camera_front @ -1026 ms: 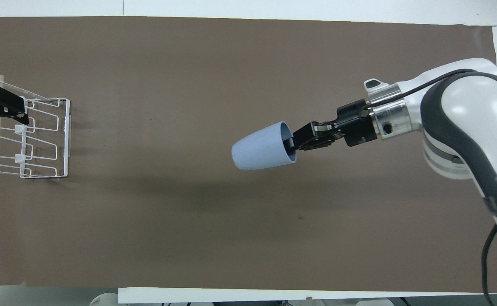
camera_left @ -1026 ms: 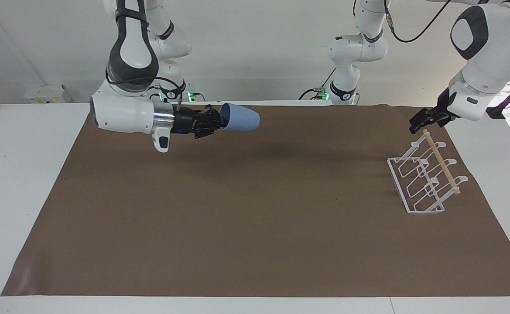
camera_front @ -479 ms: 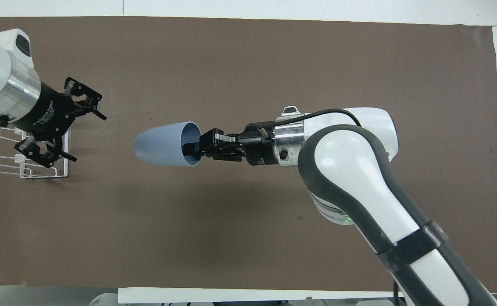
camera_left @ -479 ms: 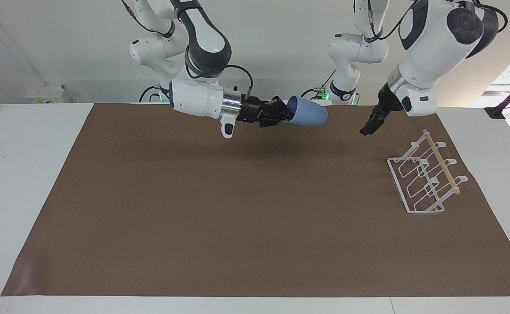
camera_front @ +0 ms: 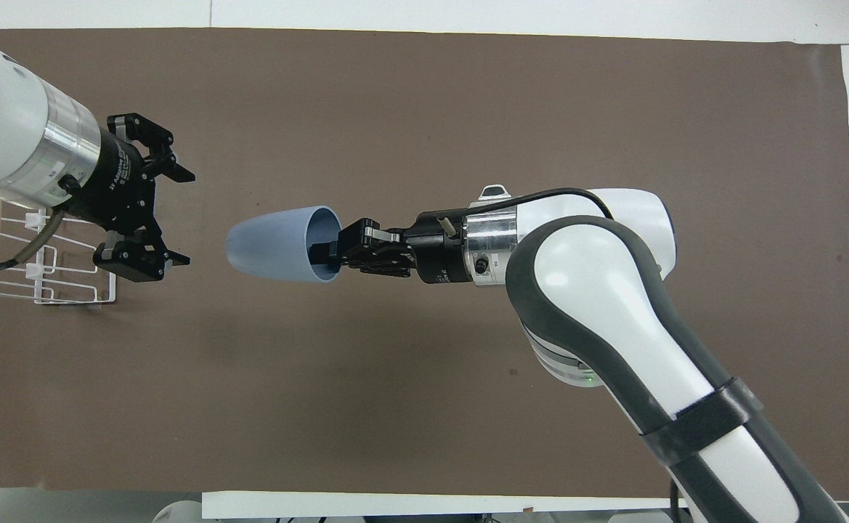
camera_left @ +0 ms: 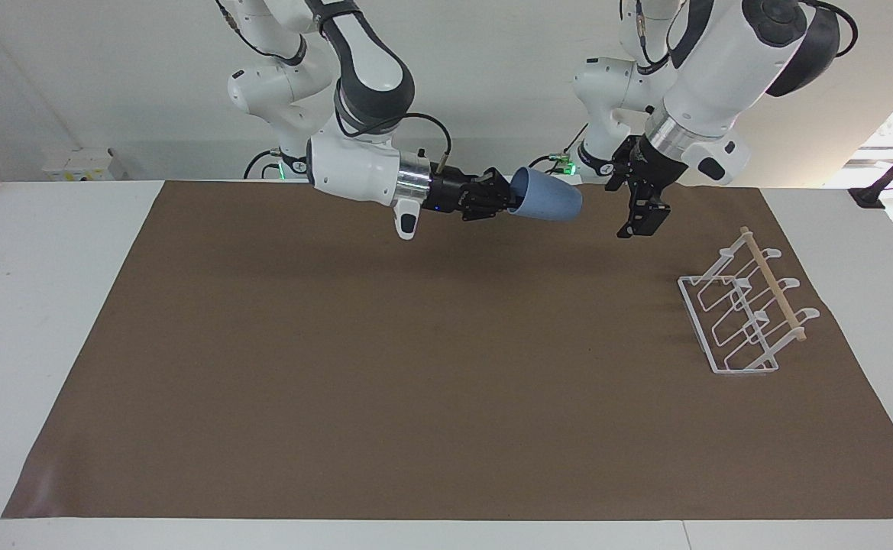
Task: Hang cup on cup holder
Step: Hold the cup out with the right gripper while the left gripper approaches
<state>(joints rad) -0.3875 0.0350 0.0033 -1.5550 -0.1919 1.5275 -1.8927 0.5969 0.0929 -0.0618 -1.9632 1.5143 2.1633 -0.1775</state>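
Observation:
The light-blue cup [camera_left: 545, 204] is held on its side in the air over the middle of the brown mat; it also shows in the overhead view [camera_front: 275, 243]. My right gripper [camera_left: 509, 200] [camera_front: 326, 250] is shut on the cup's rim, with one finger inside the mouth. The cup's bottom points toward my left gripper [camera_left: 642, 225] [camera_front: 181, 216]. The left gripper is open and empty, a short gap from the cup. The white wire cup holder [camera_left: 744, 313] with its wooden dowel stands on the mat at the left arm's end. In the overhead view the left arm partly covers the holder [camera_front: 68, 280].
A brown mat [camera_left: 415, 367] covers most of the white table [camera_left: 49, 305]. Both arms hang in the air over the mat.
The right gripper carried the cup from its own end toward the left arm's end. The left gripper left the cup holder, rose, and turned its open fingers toward the cup.

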